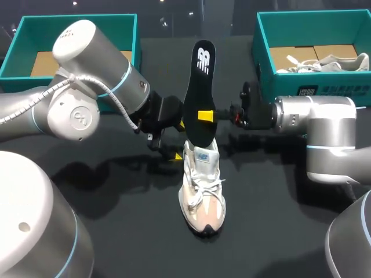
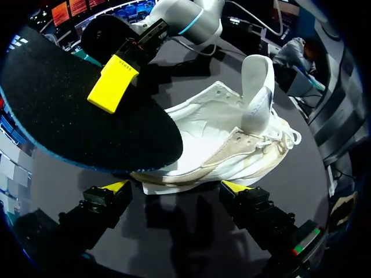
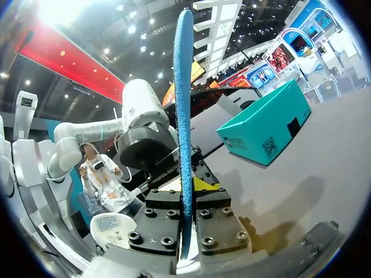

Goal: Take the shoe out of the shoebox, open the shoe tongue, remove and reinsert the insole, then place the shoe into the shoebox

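The right tool (image 1: 206, 116) pinches the black insole (image 1: 200, 81) upright, its lower end at the heel opening of the white sneaker (image 1: 202, 185) standing on the surface (image 1: 116, 231). The left tool (image 2: 174, 186) gapes wide beside the sneaker's heel.

There are 2 teal boxes, the left shoebox (image 1: 17, 43) and the right shoebox (image 1: 290, 87). There are 2 white shoes, the table shoe (image 1: 202, 191) and the boxed shoe (image 1: 339, 62). There is 1 black insole (image 1: 200, 87). There are 2 grippers, the left gripper (image 1: 179, 139) and the right gripper (image 1: 211, 116).
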Robot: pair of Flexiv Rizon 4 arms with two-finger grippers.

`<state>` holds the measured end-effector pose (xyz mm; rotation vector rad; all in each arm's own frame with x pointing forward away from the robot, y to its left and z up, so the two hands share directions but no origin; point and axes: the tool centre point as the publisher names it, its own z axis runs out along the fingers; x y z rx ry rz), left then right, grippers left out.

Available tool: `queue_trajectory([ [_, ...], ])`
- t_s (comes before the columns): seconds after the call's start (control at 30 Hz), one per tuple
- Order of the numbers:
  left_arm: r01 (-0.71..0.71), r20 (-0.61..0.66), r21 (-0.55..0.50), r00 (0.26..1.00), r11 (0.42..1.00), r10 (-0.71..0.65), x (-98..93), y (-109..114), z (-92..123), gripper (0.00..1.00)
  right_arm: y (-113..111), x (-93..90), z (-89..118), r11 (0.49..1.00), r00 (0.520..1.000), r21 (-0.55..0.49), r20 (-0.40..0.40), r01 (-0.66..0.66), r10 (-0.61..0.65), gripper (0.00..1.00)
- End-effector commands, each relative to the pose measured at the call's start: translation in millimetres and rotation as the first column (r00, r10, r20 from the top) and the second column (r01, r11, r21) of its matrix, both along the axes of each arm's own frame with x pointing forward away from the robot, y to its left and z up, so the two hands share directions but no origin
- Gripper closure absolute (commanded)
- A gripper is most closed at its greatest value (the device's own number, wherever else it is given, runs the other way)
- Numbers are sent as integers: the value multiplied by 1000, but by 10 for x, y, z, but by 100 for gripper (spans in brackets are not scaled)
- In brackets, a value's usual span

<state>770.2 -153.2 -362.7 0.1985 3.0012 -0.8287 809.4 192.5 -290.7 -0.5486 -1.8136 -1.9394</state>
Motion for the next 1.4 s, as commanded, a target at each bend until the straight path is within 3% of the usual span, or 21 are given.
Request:
queue_trajectory([
  [0.03,-1,-1,6,1000,1000,1,0,-11,-10,0,12,-33,11,1000,1000,-5,-2,15,-15,100],
  [0.4,3,-6,13,1000,1000,-3,-12,3,-19,0,4,-65,-5,998,998,-13,11,63,-63,100],
  [0.73,3,-6,13,1000,1000,-3,-12,3,-19,0,9,-76,81,998,995,-14,89,54,-52,100],
  [1.4,3,-6,13,1000,1000,-3,-12,3,-19,0,45,-107,-84,999,991,-6,126,44,-43,100],
])
